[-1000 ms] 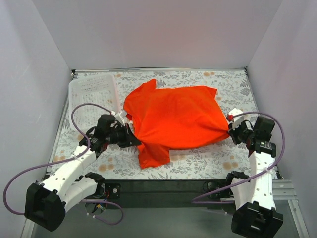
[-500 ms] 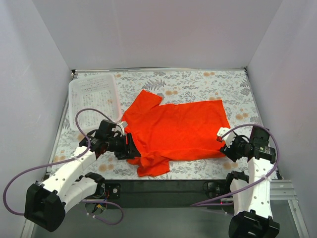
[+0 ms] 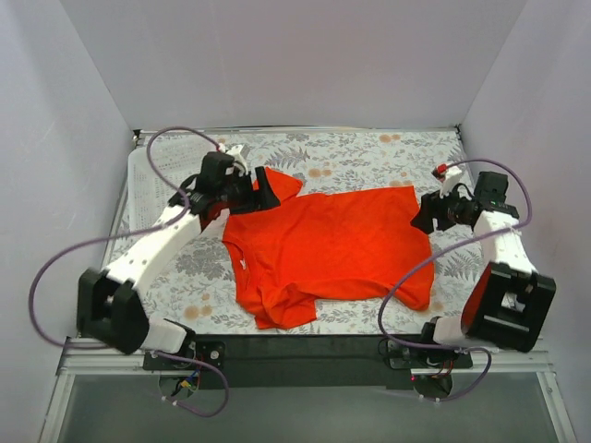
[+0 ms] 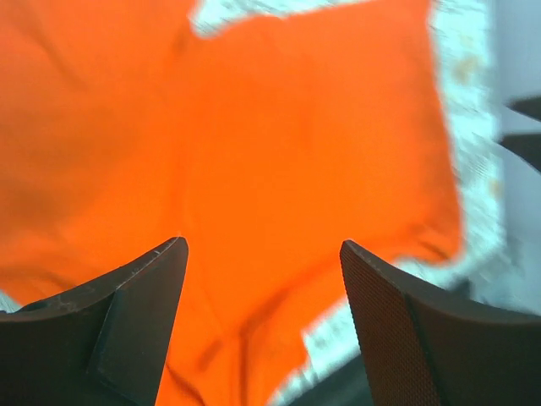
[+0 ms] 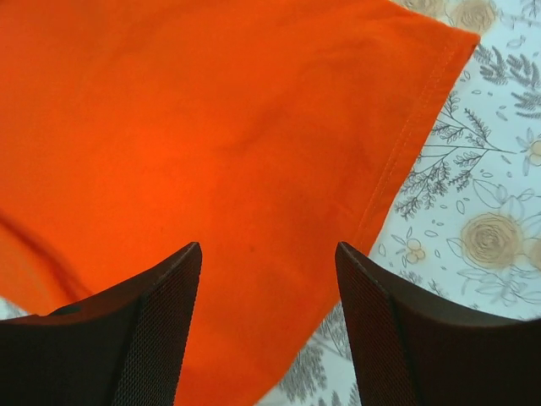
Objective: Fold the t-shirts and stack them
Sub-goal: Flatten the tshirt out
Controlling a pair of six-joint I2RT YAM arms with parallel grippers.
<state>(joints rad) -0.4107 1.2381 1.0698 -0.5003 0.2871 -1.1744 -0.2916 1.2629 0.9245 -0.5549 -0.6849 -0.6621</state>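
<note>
One bright orange-red t-shirt (image 3: 337, 245) lies spread out on the floral table cover, its collar to the left and its hem to the right. The near sleeve (image 3: 282, 309) is bunched and wrinkled. My left gripper (image 3: 268, 189) hovers open over the far sleeve. In the left wrist view the orange fabric (image 4: 296, 127) lies below the left gripper (image 4: 262, 245), nothing between its fingers. My right gripper (image 3: 421, 218) stands open above the far hem corner. In the right wrist view the right gripper (image 5: 266, 245) is empty, with the t-shirt (image 5: 211, 127) and its stitched hem underneath.
A white perforated basket (image 3: 143, 180) sits at the far left, partly hidden behind my left arm. Purple cables loop off both arms. Grey walls close in the table on three sides. Bare floral cover (image 3: 369, 152) shows beyond the shirt and at its right (image 5: 490, 211).
Both grippers have let go of the shirt and opened. The shirt has dropped flat and spread toward me. Both arms have swung away to the far corners of the shirt.
</note>
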